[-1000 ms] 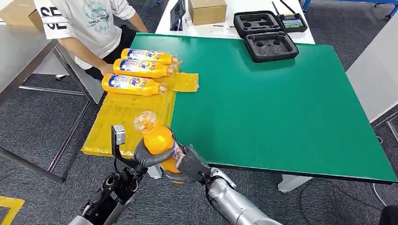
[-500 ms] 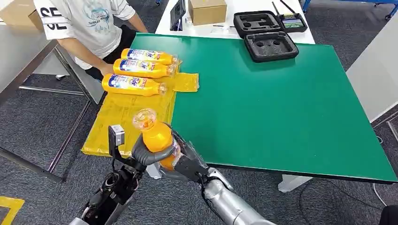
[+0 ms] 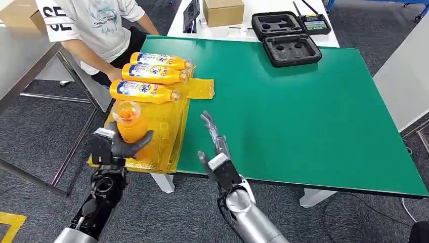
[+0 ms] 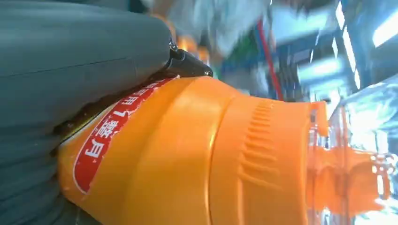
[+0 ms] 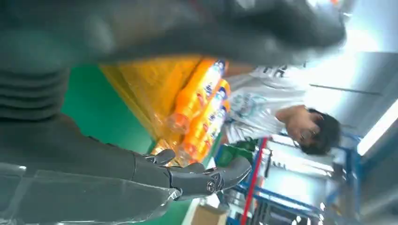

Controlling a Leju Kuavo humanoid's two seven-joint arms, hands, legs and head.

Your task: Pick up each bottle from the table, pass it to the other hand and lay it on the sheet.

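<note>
Since a second earlier, the orange bottle (image 3: 130,123) had passed wholly into the left hand (image 3: 117,145), which gripped it upright above the near end of the yellow sheet (image 3: 132,117). Released, the right hand (image 3: 216,149) hovered over the green surface (image 3: 303,111) with fingers spread. Three bottles (image 3: 152,75) lay on the sheet's far end beside a seated person (image 3: 91,25).

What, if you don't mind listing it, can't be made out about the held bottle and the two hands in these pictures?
- Bottle: its lower body, head view, wrapped by the left hand.
- Bottle label: left wrist view, partly under the hand's grey cover.
- Cap end: left wrist view, blurred by glare.
- Right hand: palm side, head view, faces away.
- Sheet: near left corner, head view, partly behind the left hand.
</note>
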